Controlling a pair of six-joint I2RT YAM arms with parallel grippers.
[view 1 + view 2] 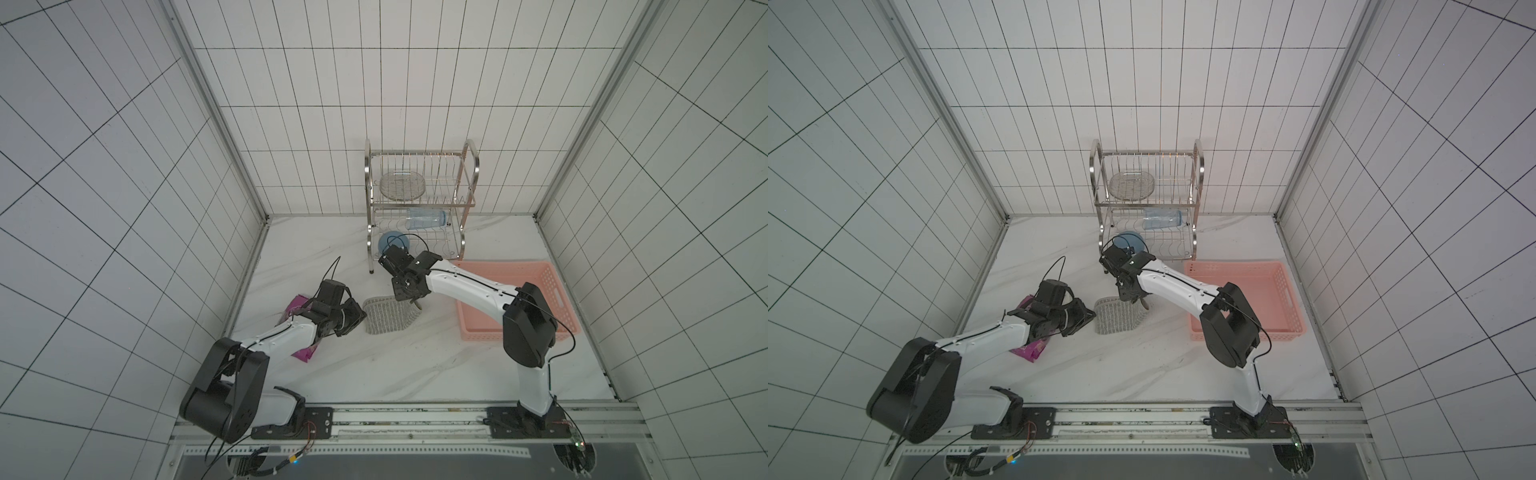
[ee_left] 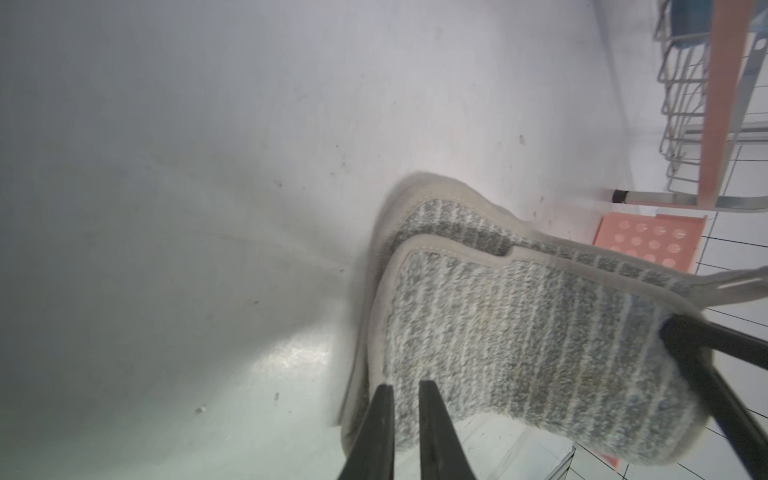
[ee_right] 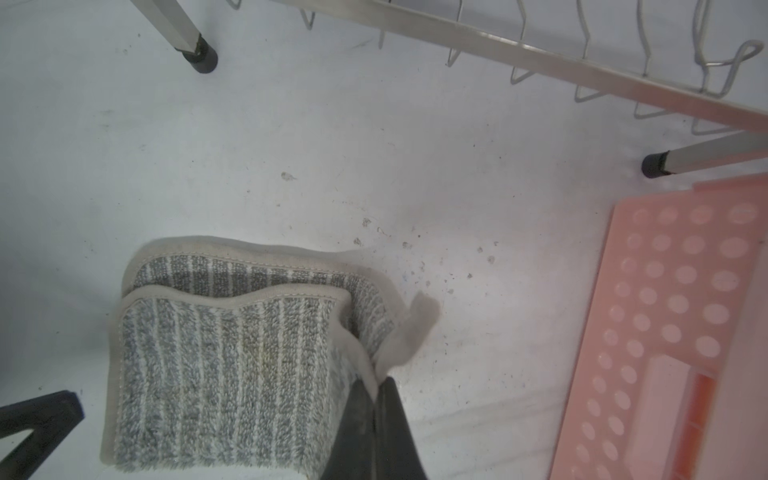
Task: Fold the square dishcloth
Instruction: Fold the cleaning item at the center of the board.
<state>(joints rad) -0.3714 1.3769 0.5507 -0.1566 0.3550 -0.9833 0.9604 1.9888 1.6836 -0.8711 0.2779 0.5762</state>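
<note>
1. The square dishcloth (image 1: 384,318) lies on the bench (image 1: 374,374) between the two grippers, in front of the dish rack (image 1: 415,153) and apart from the pink basket (image 1: 555,291).
2. We see it folded over on itself: the upper layer (image 3: 228,374) covers most of the lower one, and a strip of the lower layer shows along the side nearer the rack.
3. The fabric is grey with thin white stripes. The upper face is a fluffy, looped pile, while the exposed strip looks flatter and more tightly woven. A smooth pale band with a visible stitch line hems every edge, and the corners are rounded.
4. The right gripper (image 3: 376,390) is pressed together on the hem at one corner of the upper layer, with a pale flap (image 3: 419,324) sticking up just beside it.
5. The left gripper (image 2: 406,386) sits at the opposite edge, its black tapered fingers parted by a narrow gap with pile showing through it.
6. The bench is white with faint grey veining and scattered specks. The rack is shiny metal wire with black rubber feet (image 3: 203,58); the basket is matte plastic pierced with round holes.
7. A glossy magenta snack bag (image 1: 303,353) lies under the left arm; its markings are too small to read.
</note>
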